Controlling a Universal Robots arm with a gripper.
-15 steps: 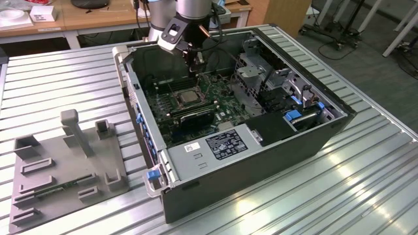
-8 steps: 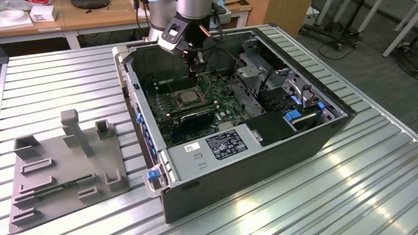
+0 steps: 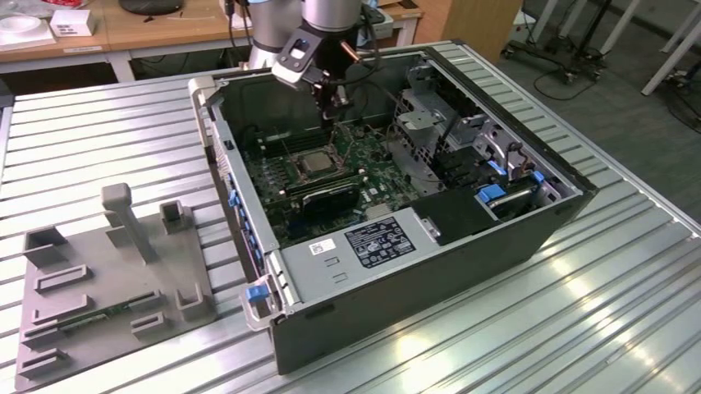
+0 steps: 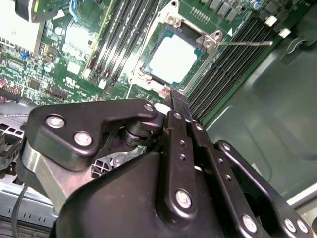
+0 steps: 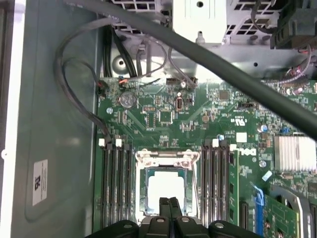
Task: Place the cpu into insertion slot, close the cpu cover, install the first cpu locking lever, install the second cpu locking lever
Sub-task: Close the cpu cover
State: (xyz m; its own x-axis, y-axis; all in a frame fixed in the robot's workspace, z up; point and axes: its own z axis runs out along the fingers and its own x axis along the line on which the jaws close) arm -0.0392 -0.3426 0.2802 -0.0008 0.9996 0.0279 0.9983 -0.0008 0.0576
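The cpu (image 4: pixel 173 59) lies flat in the insertion slot (image 3: pixel 315 162) on the green board, its pale metal top showing in both wrist views (image 5: pixel 166 189). The silver cpu cover (image 4: pixel 210 40) lies down around it as a frame (image 5: pixel 166 157). A thin locking lever rod (image 4: pixel 245 43) sticks out from the socket's corner over the memory slots. My gripper (image 3: pixel 336 107) hangs above the board just short of the socket, shut with nothing between its fingertips (image 5: pixel 169 203); one black finger (image 4: pixel 178 106) points at the socket's edge.
The open computer case (image 3: pixel 570 193) lies on a ribbed metal table. Black memory slots (image 5: pixel 116 183) flank the socket. Cables (image 5: pixel 79 74) loop by the case wall. A white-labelled silver-grey box (image 3: pixel 378 238) and a grey fixture (image 3: pixel 110 271) lie nearer the front.
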